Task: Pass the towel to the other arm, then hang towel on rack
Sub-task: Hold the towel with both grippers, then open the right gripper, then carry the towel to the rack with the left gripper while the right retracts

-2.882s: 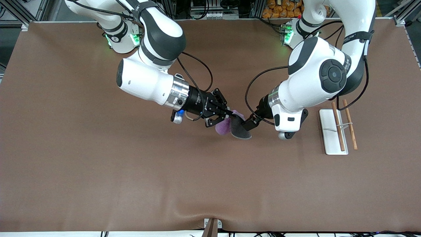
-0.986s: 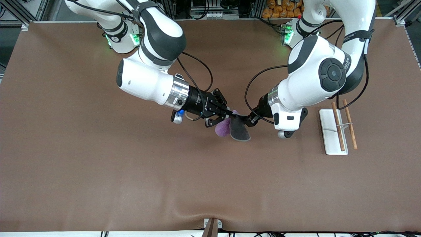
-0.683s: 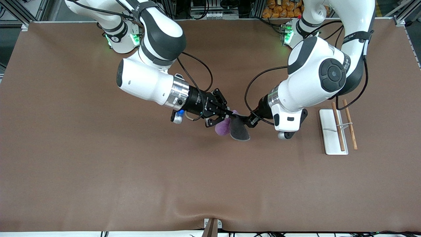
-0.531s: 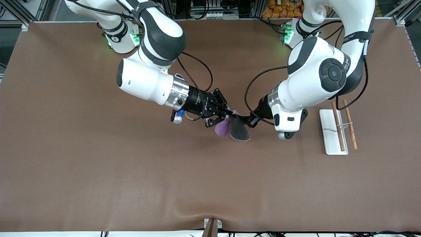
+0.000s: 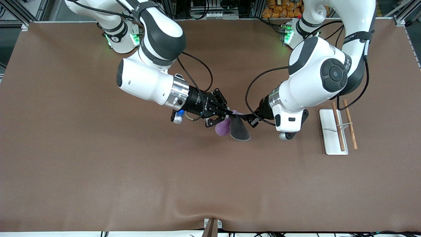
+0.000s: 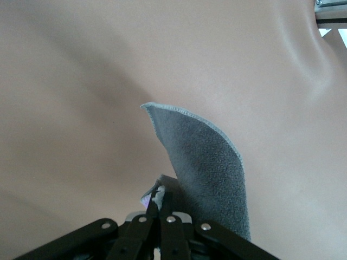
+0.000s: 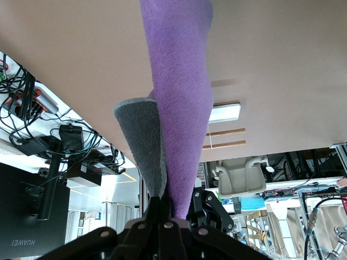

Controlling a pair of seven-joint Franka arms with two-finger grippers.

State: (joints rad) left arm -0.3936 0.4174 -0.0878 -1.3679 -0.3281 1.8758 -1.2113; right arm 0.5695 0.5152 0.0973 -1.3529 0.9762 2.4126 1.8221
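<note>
Over the middle of the tabletop, your two grippers meet nose to nose on the towel (image 5: 234, 126). Your right gripper (image 5: 230, 114), reaching in from its base at the tabletop's robot edge, has its fingers pressed together on the cloth's upper edge — in the right wrist view the closed fingers (image 7: 172, 219) pinch both the purple face and the grey face where they bunch together. Your left gripper (image 5: 246, 116) comes in from the other end and its fingers are clamped tight as well; in the left wrist view the fingertips (image 6: 158, 201) nip a small fold of the towel (image 6: 209, 173), with the grey face standing up just beside them. So you have both grippers pinching the same towel at once, at nearly the same spot on its top edge.

From that shared grip the towel hangs down toward the table (image 5: 98, 171), purple lobe on the right arm's side, dark grey flap on the left arm's side, clear of the brown surface as far as you can judge.

Out toward the left arm's end of the tabletop stands the rack (image 5: 338, 131) — white base plate, two brown rods lying parallel, a thin wire across them — well apart from the towel
</note>
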